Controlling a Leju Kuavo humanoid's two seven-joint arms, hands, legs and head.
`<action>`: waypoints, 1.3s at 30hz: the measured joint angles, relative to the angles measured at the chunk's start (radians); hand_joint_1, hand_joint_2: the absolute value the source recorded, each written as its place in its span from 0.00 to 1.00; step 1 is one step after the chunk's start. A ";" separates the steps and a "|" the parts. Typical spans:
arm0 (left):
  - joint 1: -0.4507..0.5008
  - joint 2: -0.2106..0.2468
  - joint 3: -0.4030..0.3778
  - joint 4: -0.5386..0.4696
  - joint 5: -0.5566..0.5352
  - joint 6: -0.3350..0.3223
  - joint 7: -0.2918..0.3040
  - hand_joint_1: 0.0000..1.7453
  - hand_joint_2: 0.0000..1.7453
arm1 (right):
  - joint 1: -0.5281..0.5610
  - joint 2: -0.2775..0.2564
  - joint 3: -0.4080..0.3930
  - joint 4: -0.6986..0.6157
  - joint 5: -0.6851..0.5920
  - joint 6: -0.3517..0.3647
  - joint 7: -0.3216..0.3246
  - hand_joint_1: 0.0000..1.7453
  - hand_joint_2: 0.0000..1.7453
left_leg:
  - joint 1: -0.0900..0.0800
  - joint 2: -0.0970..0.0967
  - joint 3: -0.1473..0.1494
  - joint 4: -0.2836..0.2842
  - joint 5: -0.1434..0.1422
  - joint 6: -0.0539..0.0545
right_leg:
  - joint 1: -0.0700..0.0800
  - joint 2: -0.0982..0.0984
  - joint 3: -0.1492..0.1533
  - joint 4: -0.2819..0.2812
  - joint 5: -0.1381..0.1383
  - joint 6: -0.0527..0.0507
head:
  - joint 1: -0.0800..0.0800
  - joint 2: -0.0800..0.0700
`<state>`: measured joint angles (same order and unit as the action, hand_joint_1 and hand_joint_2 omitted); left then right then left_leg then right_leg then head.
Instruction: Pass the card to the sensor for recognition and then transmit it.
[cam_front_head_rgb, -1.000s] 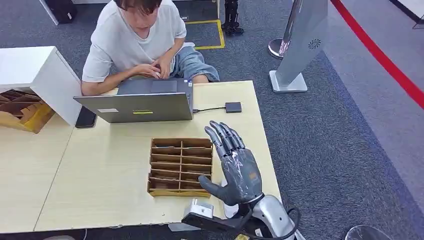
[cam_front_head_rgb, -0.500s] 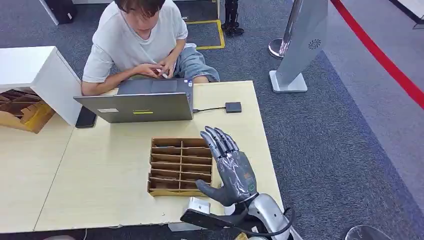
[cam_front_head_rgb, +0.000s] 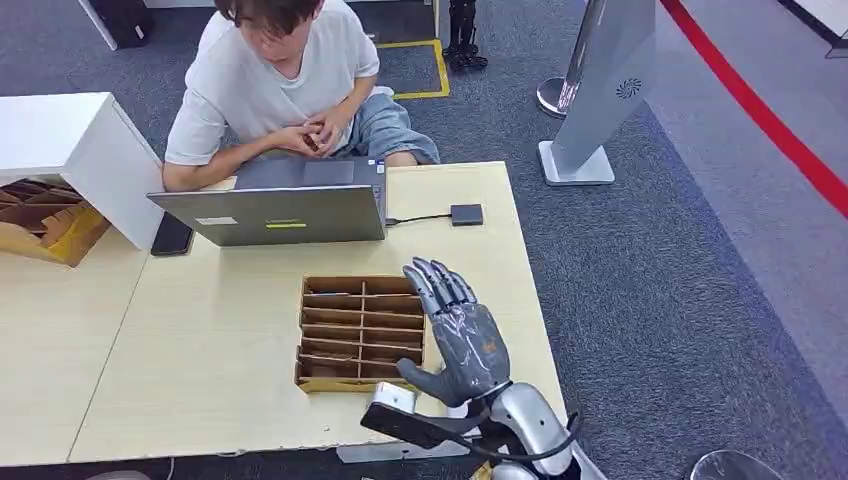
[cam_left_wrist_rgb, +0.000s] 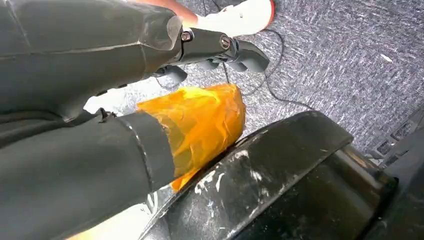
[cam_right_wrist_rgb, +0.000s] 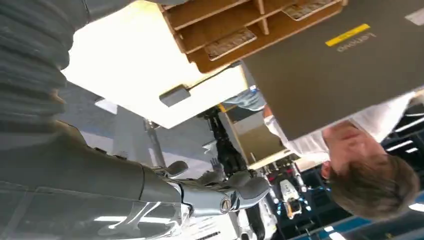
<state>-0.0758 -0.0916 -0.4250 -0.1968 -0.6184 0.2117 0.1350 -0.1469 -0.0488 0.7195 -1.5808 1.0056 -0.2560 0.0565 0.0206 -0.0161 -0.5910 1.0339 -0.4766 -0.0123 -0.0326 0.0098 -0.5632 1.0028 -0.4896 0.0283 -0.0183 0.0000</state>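
A wooden tray with several slots lies on the light table; cards lie in some slots. The sensor, a small dark box, sits near the table's far right, cabled to a laptop. My right hand hovers just right of the tray's near corner, fingers stretched out and apart, holding nothing. The right wrist view shows its fingers, the tray and the sensor. My left hand hangs over the carpet, an orange-wrapped thumb apart from its fingers, holding nothing.
A person sits behind the laptop with both hands together above its keyboard. A phone lies left of the laptop, beside a white box. A small white block is part of the mount on my right wrist. A sign stand rises at the right.
My right hand has drawn back toward the table's near edge and slightly left, staying spread. The person's hands stayed together.
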 joint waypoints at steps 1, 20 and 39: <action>0.000 0.000 0.000 0.000 -0.002 -0.001 0.000 0.00 0.00 | -0.002 0.000 0.000 0.011 0.001 0.000 0.003 0.00 1.00 | 0.000 0.000 0.000 0.000 0.000 0.000 | 0.000 0.000 0.000 0.000 0.000 0.000 | 0.000 0.000; -0.002 -0.001 0.015 -0.005 -0.028 -0.006 0.006 0.00 0.00 | -0.018 0.022 0.006 0.140 0.048 0.000 0.025 0.23 1.00 | 0.000 0.000 0.000 0.000 0.000 0.000 | 0.000 0.000 0.000 0.000 0.000 0.000 | 0.000 0.000; -0.003 -0.001 0.022 -0.005 -0.029 -0.008 0.006 0.00 0.00 | -0.025 0.023 0.014 0.162 0.050 0.001 0.026 0.42 1.00 | 0.000 0.000 0.000 0.000 0.000 0.000 | 0.000 0.000 0.000 0.000 0.000 0.000 | 0.000 0.000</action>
<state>-0.0784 -0.0923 -0.4032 -0.2022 -0.6470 0.2033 0.1411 -0.1719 -0.0255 0.7332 -1.4191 1.0559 -0.2552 0.0824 0.0206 -0.0160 -0.5910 1.0339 -0.4766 -0.0124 -0.0326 0.0098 -0.5633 1.0029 -0.4896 0.0282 -0.0183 0.0000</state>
